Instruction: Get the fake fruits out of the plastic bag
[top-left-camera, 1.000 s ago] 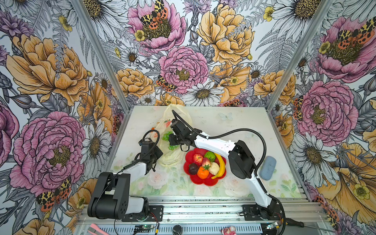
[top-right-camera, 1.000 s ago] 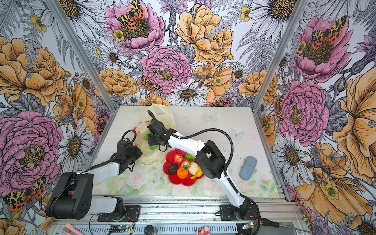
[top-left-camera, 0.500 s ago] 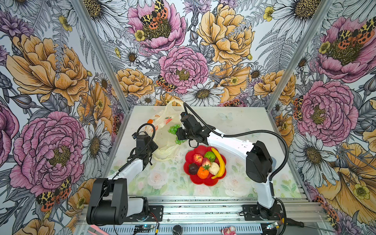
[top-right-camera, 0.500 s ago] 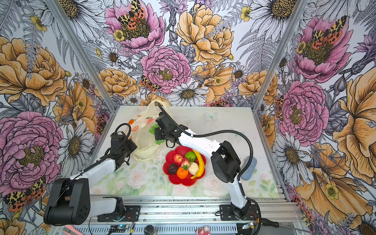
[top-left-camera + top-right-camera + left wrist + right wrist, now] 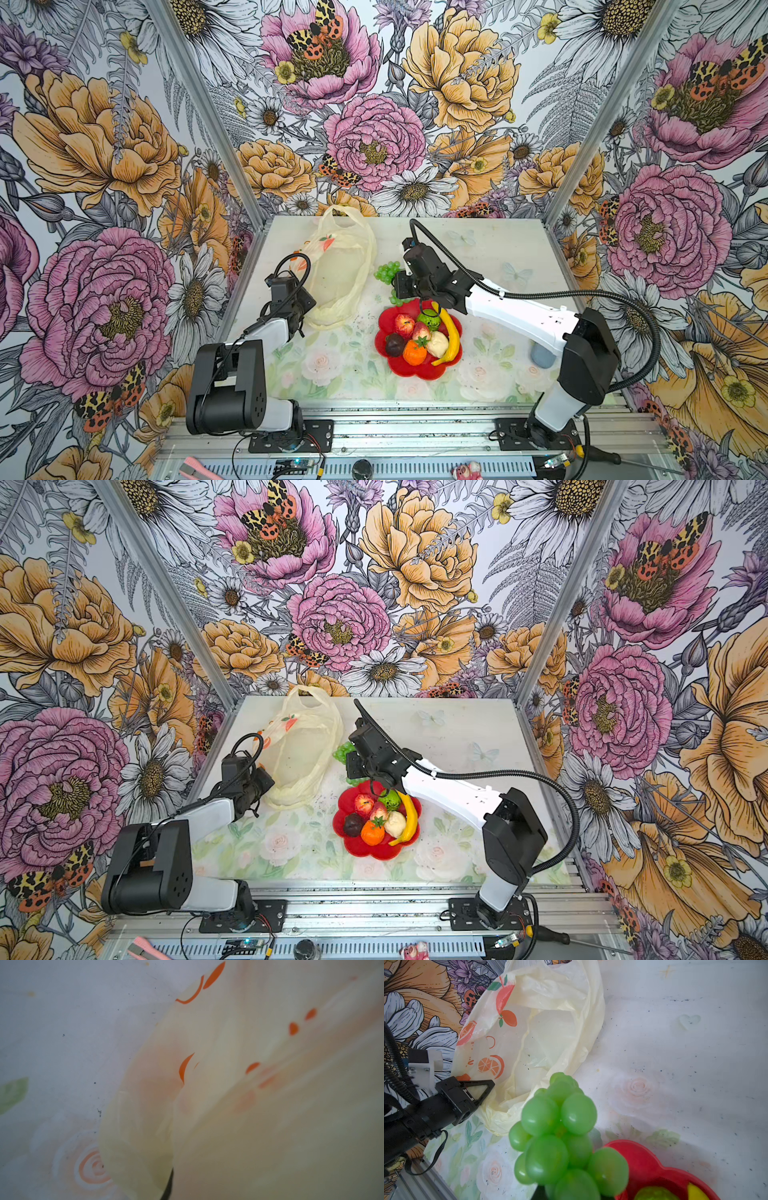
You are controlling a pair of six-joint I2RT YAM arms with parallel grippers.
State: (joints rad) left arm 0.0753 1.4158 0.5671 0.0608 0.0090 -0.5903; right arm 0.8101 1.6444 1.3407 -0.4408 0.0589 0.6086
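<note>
The right pincer (image 5: 395,286) is closed narrowly on the green grape bunch (image 5: 558,1132), holding it off the worktop (image 5: 478,257) between the plastic bag (image 5: 338,270) and the back rim of the red plate (image 5: 415,370). The banana (image 5: 451,332), apple (image 5: 403,324), orange (image 5: 414,352) and other fake fruits lie heaped on that plate. The bag lies slack at the rear left of the worktop, and the left pincer (image 5: 485,1091) is clamped shut on its near edge.
</note>
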